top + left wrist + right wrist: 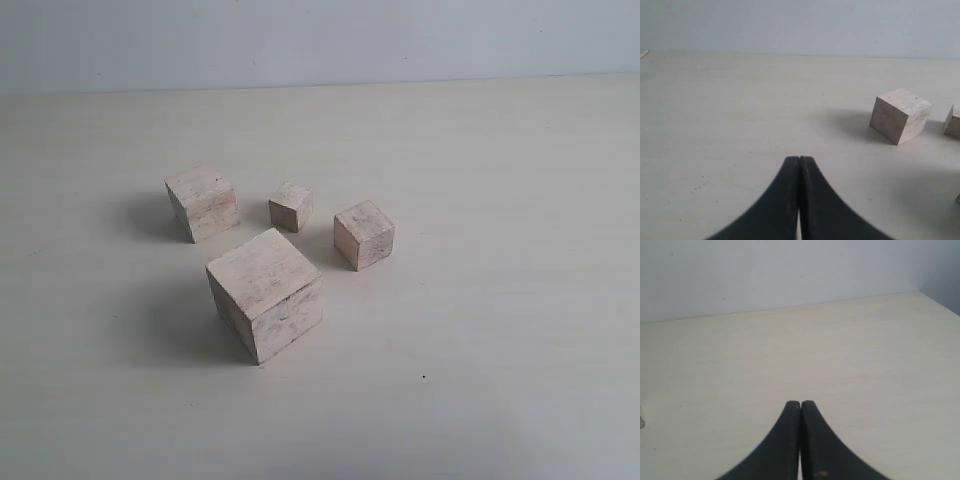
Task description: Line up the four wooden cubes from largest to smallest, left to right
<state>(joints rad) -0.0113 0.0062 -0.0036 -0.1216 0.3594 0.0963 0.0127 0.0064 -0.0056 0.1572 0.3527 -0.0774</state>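
Only the exterior view shows all four wooden cubes together, loosely clustered on the pale table [500, 350] with gaps between them and none touching. The largest cube [265, 292] sits nearest the camera, turned so that one corner faces us. Reading the clock from it, the second-largest cube [202, 202] lies at about 11 o'clock. The smallest cube [291, 207] lies between 12 and 1 o'clock. The third cube [364, 234] lies at about 2 o'clock. The smallest sits between the second-largest and the third, closer to the third. All four rest flat on the table, each at its own angle, so they form no row.

Only the wrist views show the grippers. The left gripper [799, 158] has its two dark fingers pressed together tip to tip, with nothing between them, over bare table. Well beyond it, at about 2 o'clock from the tips, one whole cube stands. We take it for the second-largest cube [901, 115], though that match is not certain. Just past it another cube is cut off by the frame.

The right gripper [800, 402] is likewise pressed together and holds nothing. Its view gives only bare table running to the plain wall [790, 270], and a pale sliver at the frame's edge is too small to name.
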